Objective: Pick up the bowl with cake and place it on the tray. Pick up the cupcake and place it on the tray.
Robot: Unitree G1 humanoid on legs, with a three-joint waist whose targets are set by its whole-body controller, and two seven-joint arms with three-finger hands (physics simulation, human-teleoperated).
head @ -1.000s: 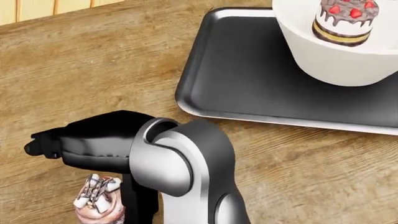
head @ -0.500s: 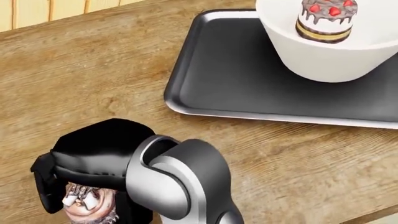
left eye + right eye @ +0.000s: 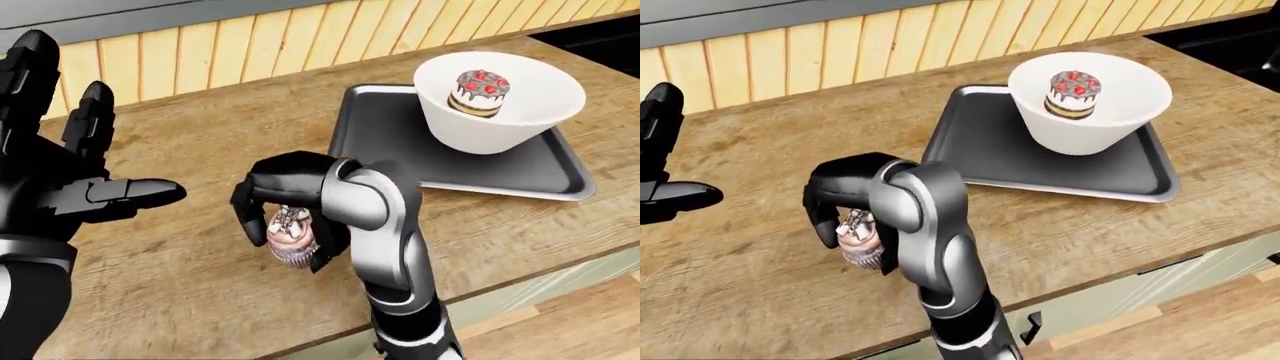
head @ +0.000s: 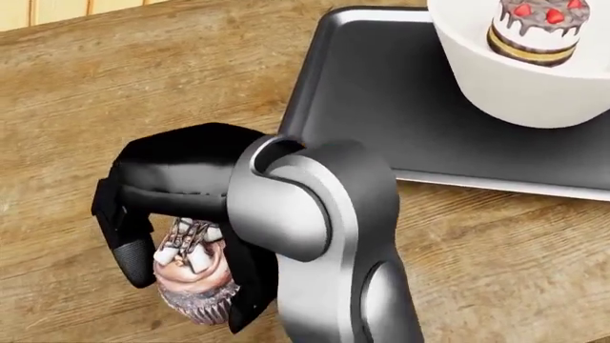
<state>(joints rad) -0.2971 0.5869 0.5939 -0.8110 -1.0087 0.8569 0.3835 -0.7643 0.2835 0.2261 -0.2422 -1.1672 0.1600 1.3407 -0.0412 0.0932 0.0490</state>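
While gripped, frilly-cased cupcake shows swirled frosting.

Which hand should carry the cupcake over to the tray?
The right hand: its fingers already wrap the cupcake, nearer the tray. The left hand is open, far to the left.
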